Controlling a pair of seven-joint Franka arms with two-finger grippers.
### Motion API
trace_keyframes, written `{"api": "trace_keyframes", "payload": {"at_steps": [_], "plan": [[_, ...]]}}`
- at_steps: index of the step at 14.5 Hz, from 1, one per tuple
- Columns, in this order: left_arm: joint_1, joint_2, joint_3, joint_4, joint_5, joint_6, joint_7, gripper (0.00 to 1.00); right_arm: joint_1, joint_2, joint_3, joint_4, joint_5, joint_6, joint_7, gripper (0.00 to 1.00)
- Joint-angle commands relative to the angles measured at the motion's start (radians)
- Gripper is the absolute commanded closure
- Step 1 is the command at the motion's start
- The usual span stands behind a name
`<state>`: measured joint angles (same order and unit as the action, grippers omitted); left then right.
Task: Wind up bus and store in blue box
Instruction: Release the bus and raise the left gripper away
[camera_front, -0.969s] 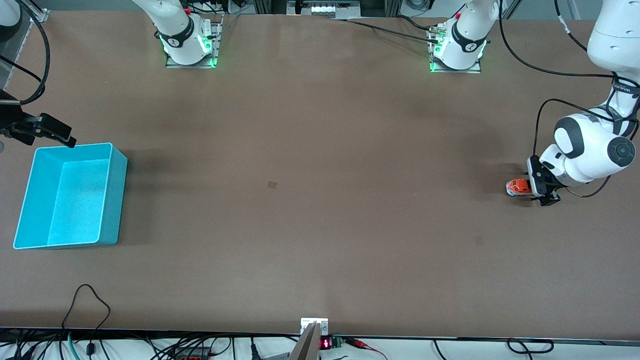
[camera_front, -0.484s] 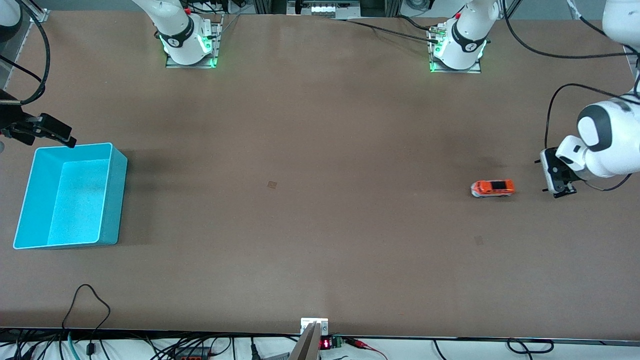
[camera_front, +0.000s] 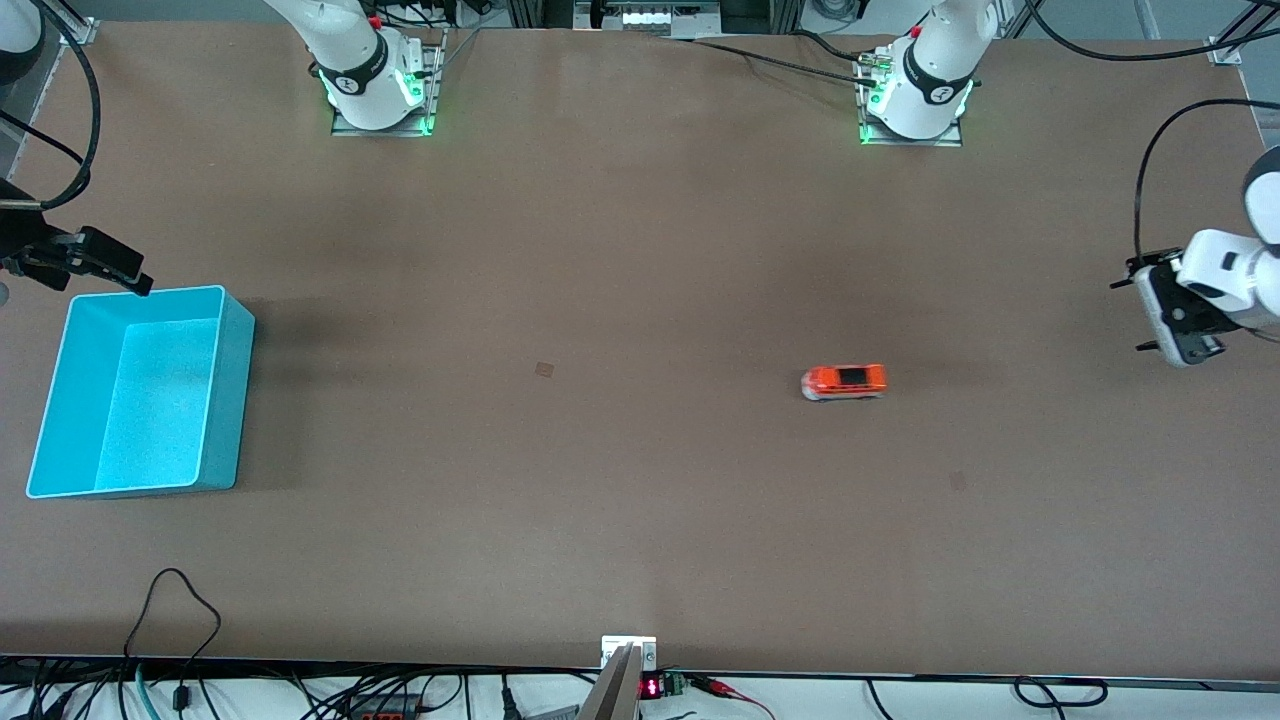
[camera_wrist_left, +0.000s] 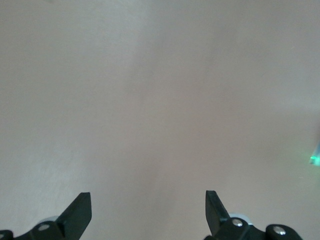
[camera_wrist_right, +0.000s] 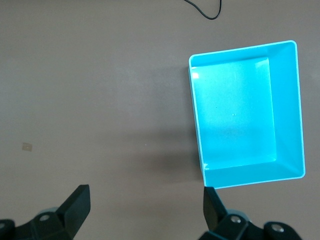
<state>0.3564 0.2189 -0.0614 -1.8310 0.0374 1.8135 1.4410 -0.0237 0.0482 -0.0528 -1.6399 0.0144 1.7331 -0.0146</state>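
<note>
Left gripper (camera_front: 1172, 322), front view: your left claw hangs over the table's edge at the left arm's end, jaws spread wide and holding nothing.
Bus (camera_front: 844, 381), front view: you see it alone on the bare table (camera_front: 640, 250), well apart from both claws, upright on its wheels and slightly blurred; the blur suggests it is rolling.
Blue box (camera_front: 228, 395), front view: it sits at the right arm's end of the table, well apart from the bus, with nothing inside.
Right gripper (camera_front: 100, 262), front view: your waiting claw hovers high over the box's rim on the side away from the camera.
Risk, front view: if the spring is running, the bus may curve off line, miss the box, or strike its wall and stop outside.
Left wrist view: your left gripper (camera_wrist_left: 148, 212) shows two parted fingers (camera_wrist_left: 77, 215) over plain tabletop; no bus lies between them.
Right wrist view: your right gripper (camera_wrist_right: 145, 212) stands fully open and empty, with the blue box (camera_wrist_right: 295, 110) nearby.
Risk, right wrist view: a late or off-centre catch may knock the small toy over or push it away.
</note>
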Motion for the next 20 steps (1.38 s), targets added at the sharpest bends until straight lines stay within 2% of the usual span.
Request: {"api": "trace_keyframes", "payload": {"at_steps": [1,3,8,13,15,16,17,18,20], "plan": [[0.001,0.016,-0.03,0.165,0.019,-0.146,-0.1,0.0,0.001,0.006,0.002,0.012,0.001,-0.007,-0.005,0.0],[0.001,0.019,-0.07,0.238,0.022,-0.181,-0.181,0.0,0.001,0.006,0.002,0.012,0.001,-0.007,-0.005,0.0],[-0.001,0.019,-0.123,0.289,0.024,-0.197,-0.284,0.0,0.001,0.007,0.002,0.011,0.001,-0.007,-0.005,0.0],[-0.016,0.017,-0.179,0.334,0.053,-0.302,-0.531,0.0,-0.001,0.007,0.002,0.011,0.001,-0.006,-0.005,0.0],[-0.051,-0.007,-0.173,0.332,0.053,-0.316,-0.603,0.0,-0.001,0.007,0.002,0.011,0.001,-0.004,-0.005,0.0],[-0.106,-0.016,-0.147,0.326,0.05,-0.324,-0.658,0.0,-0.001,0.015,0.002,0.011,0.001,-0.004,-0.005,0.0],[-0.155,-0.041,-0.085,0.316,0.045,-0.326,-0.738,0.0,-0.001,0.016,0.002,0.011,0.001,-0.003,-0.005,0.0],[-0.189,-0.065,-0.051,0.29,0.033,-0.315,-0.839,0.0,-0.001,0.016,0.002,0.011,0.001,-0.003,-0.005,0.0],[-0.235,-0.107,-0.014,0.245,-0.008,-0.304,-1.082,0.0,-0.005,0.019,0.002,0.011,0.001,-0.003,-0.005,0.0]]}}
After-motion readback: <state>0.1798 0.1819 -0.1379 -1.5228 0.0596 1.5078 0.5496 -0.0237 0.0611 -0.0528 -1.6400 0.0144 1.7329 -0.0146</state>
